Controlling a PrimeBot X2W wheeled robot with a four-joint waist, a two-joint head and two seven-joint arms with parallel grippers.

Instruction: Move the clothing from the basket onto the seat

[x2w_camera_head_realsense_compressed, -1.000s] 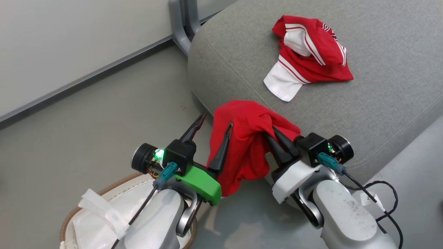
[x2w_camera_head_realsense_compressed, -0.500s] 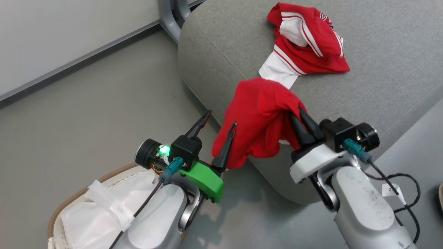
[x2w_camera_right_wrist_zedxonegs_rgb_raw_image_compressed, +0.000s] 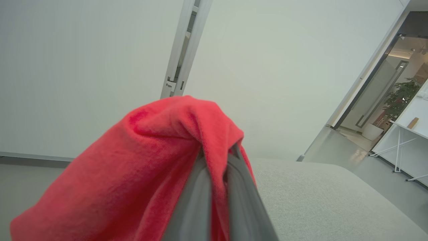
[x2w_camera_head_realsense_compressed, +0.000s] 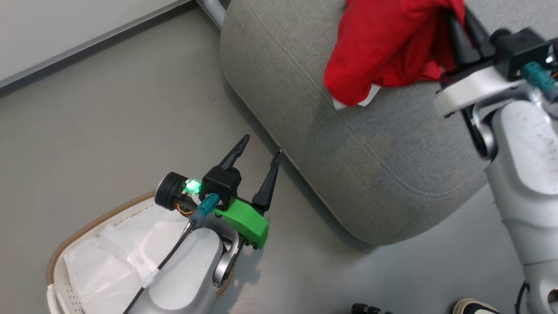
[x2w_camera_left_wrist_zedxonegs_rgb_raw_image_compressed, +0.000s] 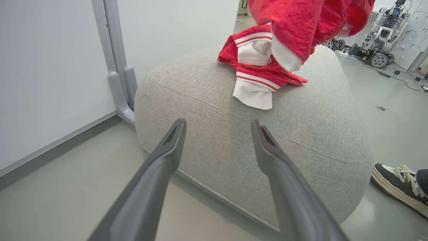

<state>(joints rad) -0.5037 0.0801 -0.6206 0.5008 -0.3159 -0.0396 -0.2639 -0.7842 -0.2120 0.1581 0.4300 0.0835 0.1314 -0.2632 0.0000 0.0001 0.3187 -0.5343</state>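
Observation:
My right gripper point(x2w_camera_head_realsense_compressed: 457, 24) is shut on the plain bright red garment point(x2w_camera_head_realsense_compressed: 383, 48), which hangs in the air above the grey seat point(x2w_camera_head_realsense_compressed: 348, 152). In the right wrist view the red garment point(x2w_camera_right_wrist_zedxonegs_rgb_raw_image_compressed: 143, 167) drapes over the closed fingers point(x2w_camera_right_wrist_zedxonegs_rgb_raw_image_compressed: 197, 201). The red and white striped garment point(x2w_camera_left_wrist_zedxonegs_rgb_raw_image_compressed: 257, 77) lies on top of the seat point(x2w_camera_left_wrist_zedxonegs_rgb_raw_image_compressed: 234, 144), just under the hanging red one point(x2w_camera_left_wrist_zedxonegs_rgb_raw_image_compressed: 301, 23). My left gripper point(x2w_camera_head_realsense_compressed: 262, 144) stands open and empty over the floor beside the seat's near edge. The basket point(x2w_camera_head_realsense_compressed: 87, 226) sits at the lower left, with a white liner point(x2w_camera_head_realsense_compressed: 113, 261) in it.
A grey metal frame leg point(x2w_camera_left_wrist_zedxonegs_rgb_raw_image_compressed: 117, 67) stands against the white wall behind the seat. A person's shoe point(x2w_camera_left_wrist_zedxonegs_rgb_raw_image_compressed: 398, 182) rests on the floor to the right of the seat. Other wheeled machines point(x2w_camera_left_wrist_zedxonegs_rgb_raw_image_compressed: 378, 50) and cables lie further off.
My right gripper has carried the plain red garment up and further over the seat, above the striped one. The left gripper stays open near the basket. The head camera has shifted.

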